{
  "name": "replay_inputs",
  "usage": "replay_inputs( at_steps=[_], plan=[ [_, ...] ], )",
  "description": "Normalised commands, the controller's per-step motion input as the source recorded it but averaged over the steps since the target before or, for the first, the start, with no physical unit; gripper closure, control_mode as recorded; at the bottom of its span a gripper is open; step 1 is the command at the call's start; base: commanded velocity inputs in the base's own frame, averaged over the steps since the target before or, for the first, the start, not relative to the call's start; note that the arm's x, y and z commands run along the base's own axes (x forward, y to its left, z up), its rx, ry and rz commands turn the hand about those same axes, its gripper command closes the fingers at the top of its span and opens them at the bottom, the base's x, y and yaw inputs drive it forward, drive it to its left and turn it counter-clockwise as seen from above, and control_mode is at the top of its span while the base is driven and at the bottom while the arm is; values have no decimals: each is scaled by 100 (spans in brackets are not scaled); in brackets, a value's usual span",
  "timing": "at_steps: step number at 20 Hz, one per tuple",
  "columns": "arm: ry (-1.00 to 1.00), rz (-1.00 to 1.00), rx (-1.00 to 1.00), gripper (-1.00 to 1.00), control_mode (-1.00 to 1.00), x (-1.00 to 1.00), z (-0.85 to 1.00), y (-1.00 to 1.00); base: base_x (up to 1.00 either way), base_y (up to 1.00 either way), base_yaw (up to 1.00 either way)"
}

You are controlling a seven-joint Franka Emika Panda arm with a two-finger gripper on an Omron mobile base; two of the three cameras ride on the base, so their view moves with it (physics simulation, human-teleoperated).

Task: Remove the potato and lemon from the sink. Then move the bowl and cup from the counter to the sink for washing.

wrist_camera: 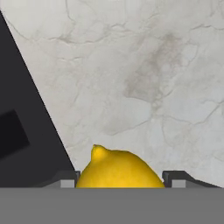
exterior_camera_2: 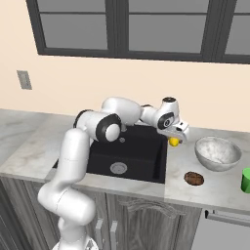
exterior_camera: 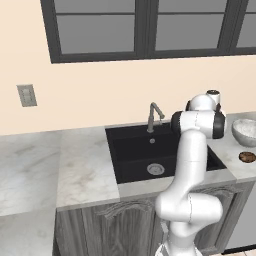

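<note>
Lemon (wrist_camera: 118,168) sits between my jaws, which close on it from both sides; skin bright yellow, smooth, a small nub at one end. In the right base view the lemon (exterior_camera_2: 174,141) hangs under my hand just past the sink's right rim, above the tabletop (exterior_camera_2: 215,185).

Below, hand view: pale marbled tabletop (wrist_camera: 144,78), grey veining, matte. Black edge of the sink (wrist_camera: 22,113) cuts diagonally at the left.

Potato (exterior_camera_2: 194,178): dark brown, lumpy, lies on the tabletop near its front edge, right of the sink. Bowl (exterior_camera_2: 218,153): wide, round, whitish-grey, speckled, stands behind the potato, apart from it. Cup (exterior_camera_2: 246,180): bright green, at the picture's right edge, partly cut off.

Sink (exterior_camera: 135,150): black rectangular basin, round grey metal drain (exterior_camera: 155,169) in its floor, grey angled faucet (exterior_camera: 154,115) at the back rim.

Cabinet fronts (exterior_camera: 100,225) of grey wood grain under the tabletop. Cream wall behind, a grey wall plate (exterior_camera: 27,95) at left, dark-framed window (exterior_camera: 145,25) above.
</note>
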Motion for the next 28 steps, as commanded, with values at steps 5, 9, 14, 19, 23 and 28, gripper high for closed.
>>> replay_inputs(
  at_steps=[5,9,14,19,23,28],
  plan=[
    [0,0,0,100,-100,9,-14,-18,0,0,0],
    [0,0,0,100,-100,9,-17,-13,0,0,0],
    [0,0,0,100,-100,8,-13,-11,0,0,0],
    [0,0,0,100,-100,4,-10,-7,0,0,0],
    [0,0,0,100,-100,4,-10,-13,0,0,0],
    [0,0,0,100,-100,6,-12,-11,0,0,0]
  ],
)
